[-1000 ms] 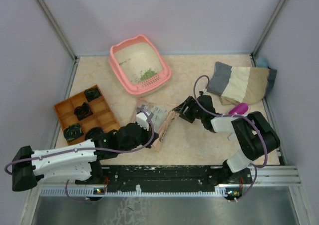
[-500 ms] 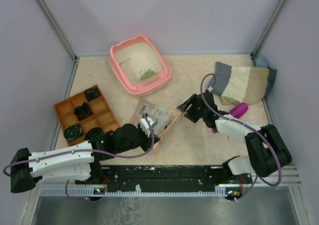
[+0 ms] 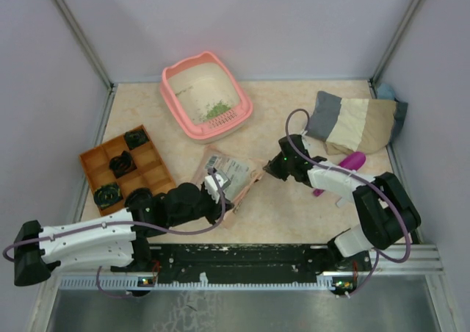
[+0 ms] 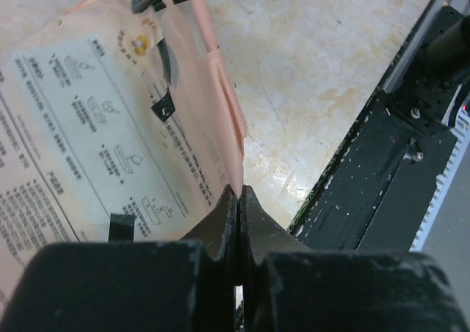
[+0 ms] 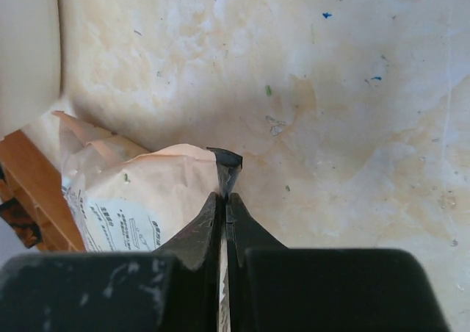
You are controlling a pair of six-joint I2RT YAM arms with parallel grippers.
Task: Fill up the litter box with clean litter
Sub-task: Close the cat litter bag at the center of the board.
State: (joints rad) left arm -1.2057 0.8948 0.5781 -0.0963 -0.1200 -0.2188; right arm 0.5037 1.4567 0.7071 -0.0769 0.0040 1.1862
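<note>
Paper this limp is likely tearing easily: you are pinching edges of the litter bag (image 3: 233,172) with left gripper (image 4: 239,194) and right gripper (image 5: 224,196) clamped.

litter box (image 3: 197,78): rear centre, clean litter (image 3: 216,111) inside | bag (image 3: 232,172): before it | tray (image 3: 153,176): left | cushion (image 3: 352,123): right

paper bag (image 3: 236,169) mid-table | orange tray (image 3: 152,176) left | cushion (image 3: 351,123) far right

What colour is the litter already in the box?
Green; the clean litter shows best in the top external view.
</note>
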